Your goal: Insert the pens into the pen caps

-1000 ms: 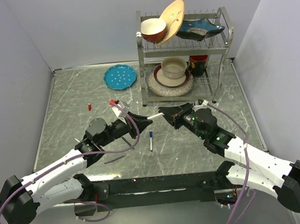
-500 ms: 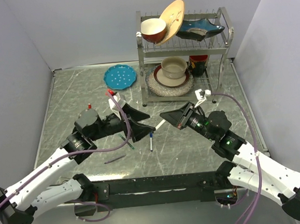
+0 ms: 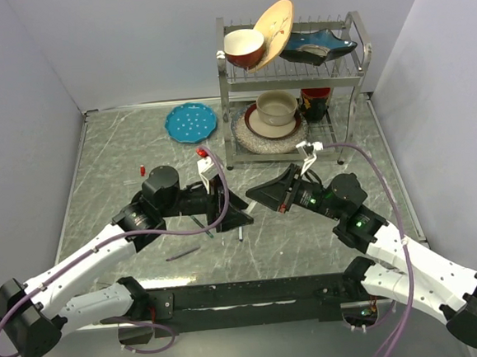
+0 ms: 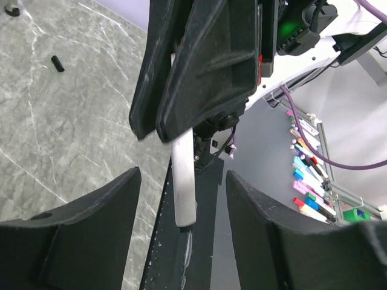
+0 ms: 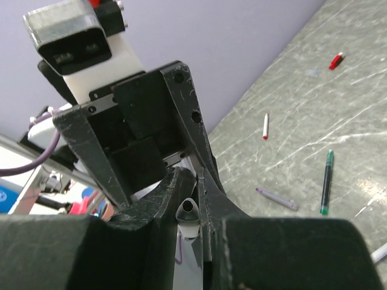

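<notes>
Left arm has swung back in toward centre since half a second ago, and the left gripper (image 4: pixel 182 176) now straddles the white pen (image 4: pixel 183 193), fingers spread and clear of the barrel. Holding that pen is the right gripper (image 5: pixel 191 184), pinched tight on it, with the barrel poking out toward the left claw above the table (image 3: pixel 121 155). Loose on the table: red-tipped pen (image 5: pixel 265 125), green pen (image 5: pixel 326 181), red cap (image 3: pixel 141 168), black cap (image 4: pixel 57 63) — any print too small to read.
</notes>
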Motion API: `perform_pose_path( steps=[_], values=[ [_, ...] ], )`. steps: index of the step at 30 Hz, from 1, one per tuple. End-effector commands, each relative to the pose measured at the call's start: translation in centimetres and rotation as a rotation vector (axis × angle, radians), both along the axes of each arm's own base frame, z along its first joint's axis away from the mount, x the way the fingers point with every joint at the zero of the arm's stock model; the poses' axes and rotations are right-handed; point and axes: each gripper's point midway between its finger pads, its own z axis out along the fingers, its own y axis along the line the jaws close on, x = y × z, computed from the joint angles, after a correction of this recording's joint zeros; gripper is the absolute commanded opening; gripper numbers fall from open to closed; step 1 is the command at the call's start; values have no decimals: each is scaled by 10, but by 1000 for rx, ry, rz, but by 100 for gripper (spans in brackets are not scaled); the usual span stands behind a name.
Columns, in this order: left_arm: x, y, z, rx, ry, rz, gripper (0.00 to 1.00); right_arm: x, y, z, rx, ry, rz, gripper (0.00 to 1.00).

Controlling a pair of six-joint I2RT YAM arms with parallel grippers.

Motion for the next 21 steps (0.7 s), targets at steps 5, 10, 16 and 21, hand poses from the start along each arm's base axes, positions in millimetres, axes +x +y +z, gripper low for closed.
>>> perform_pose_path(
  steps=[5,10,16,21],
  values=[
    [-1,-11,11,-40,-46,-74,23,-10,4,27,47,-98,70,0],
    [5,-9,7,-40,-61,-23,1,-9,-1,24,28,-76,39,39],
    [27,11,0,-4,-118,167,1,27,-43,5,-91,42,-293,65],
    [46,29,-5,34,-133,328,1,58,-88,-29,-246,155,-587,65]
  ],
)
